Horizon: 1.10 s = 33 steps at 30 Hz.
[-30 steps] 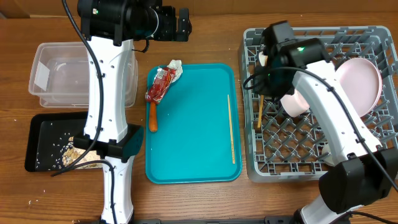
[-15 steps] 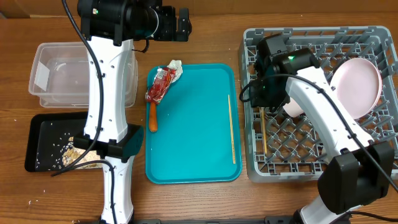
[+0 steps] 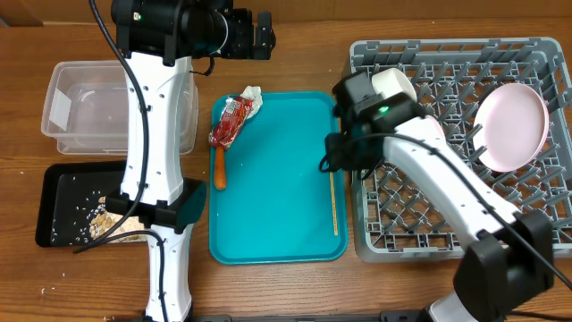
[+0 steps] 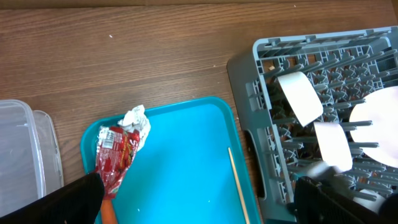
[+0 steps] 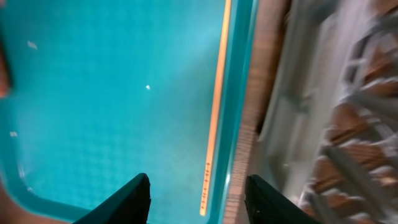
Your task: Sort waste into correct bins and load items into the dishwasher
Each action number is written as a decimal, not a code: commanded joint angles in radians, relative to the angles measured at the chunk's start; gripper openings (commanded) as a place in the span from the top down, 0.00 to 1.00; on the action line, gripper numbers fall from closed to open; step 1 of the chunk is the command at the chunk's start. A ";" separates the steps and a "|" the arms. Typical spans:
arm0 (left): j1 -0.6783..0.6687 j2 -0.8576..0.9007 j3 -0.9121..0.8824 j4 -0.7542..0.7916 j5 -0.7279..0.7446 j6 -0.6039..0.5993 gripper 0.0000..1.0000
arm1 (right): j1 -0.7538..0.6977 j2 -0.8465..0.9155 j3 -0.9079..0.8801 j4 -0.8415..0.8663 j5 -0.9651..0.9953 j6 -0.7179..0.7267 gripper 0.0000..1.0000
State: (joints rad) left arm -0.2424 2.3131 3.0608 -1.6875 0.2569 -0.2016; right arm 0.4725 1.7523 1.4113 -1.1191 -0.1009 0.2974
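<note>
Most of the dish loading looks done. The pale pink plate [image 3: 511, 125] stands on edge among the pegs of the grey dish rack [image 3: 536, 49]. A white cup [image 3: 393, 85] sits near the rack's upper left corner in the overhead view. A second small pale pink vessel [image 4: 331, 142], bowl or cup I cannot tell, lies just past it, partly under the right arm. No dish shows on the table outside the rack.

Waste sorting is, by my reckoning, less than half finished. Beige food scraps [image 3: 100, 217] lie scattered in the black tray [image 3: 54, 179], but the clear tub [image 3: 67, 89] holds nothing I can see. Three pieces wait in the upper left corner of the teal serving tray [image 3: 268, 215]. They are the red wrapper [image 3: 229, 123], the white napkin [image 3: 253, 95] touching its upper end, and the orange carrot stick [image 3: 219, 170] just below it.

The right gripper [image 5: 202, 202] hangs over the tray's right edge, fingers parted and holding nothing. A wooden chopstick [image 5: 216, 99] lies flat on the tray directly beneath it. The left gripper [image 3: 262, 34] hovers beyond the tray's upper edge, fingers spread wide and empty.

Nothing blocks the wrapper pile from above. The left arm's white link [image 3: 152, 116] crosses the tub and black tray in the overhead view, so drops into either bin will likely need care.
</note>
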 commanded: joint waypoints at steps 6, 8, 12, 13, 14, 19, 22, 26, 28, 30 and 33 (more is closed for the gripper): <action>-0.006 0.005 0.003 -0.002 -0.005 0.023 0.00 | 0.113 0.042 -0.145 0.126 0.072 0.141 0.46; -0.006 0.005 0.003 -0.002 -0.005 0.023 0.00 | 0.116 0.042 -0.166 0.154 0.125 0.161 0.45; -0.006 0.005 0.003 -0.002 -0.005 0.023 0.00 | 0.114 0.042 -0.195 0.208 0.134 0.159 0.45; -0.006 0.005 0.003 -0.002 -0.005 0.023 0.00 | 0.114 0.042 -0.204 0.219 0.133 0.159 0.45; -0.006 0.005 0.003 -0.002 -0.005 0.023 0.00 | 0.114 0.042 -0.218 0.233 0.129 0.159 0.45; -0.006 0.005 0.003 -0.002 -0.005 0.023 0.00 | 0.116 0.043 -0.286 0.305 0.126 0.159 0.46; -0.006 0.005 0.003 -0.002 -0.005 0.023 0.00 | 0.116 0.043 -0.320 0.341 0.126 0.160 0.47; -0.006 0.005 0.003 -0.002 -0.005 0.023 0.00 | 0.116 0.043 -0.361 0.381 0.115 0.160 0.58; -0.006 0.005 0.003 -0.002 -0.005 0.023 0.00 | 0.117 0.043 -0.371 0.391 0.096 0.159 0.65; -0.006 0.005 0.003 -0.002 -0.005 0.023 0.00 | 0.117 0.043 -0.371 0.391 0.088 0.159 0.78; -0.006 0.005 0.003 -0.002 -0.005 0.023 0.00 | 0.116 0.043 -0.349 0.365 0.061 0.156 0.92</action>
State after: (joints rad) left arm -0.2424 2.3131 3.0608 -1.6875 0.2569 -0.2016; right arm 0.5907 1.8000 1.0504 -0.7406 -0.0143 0.4492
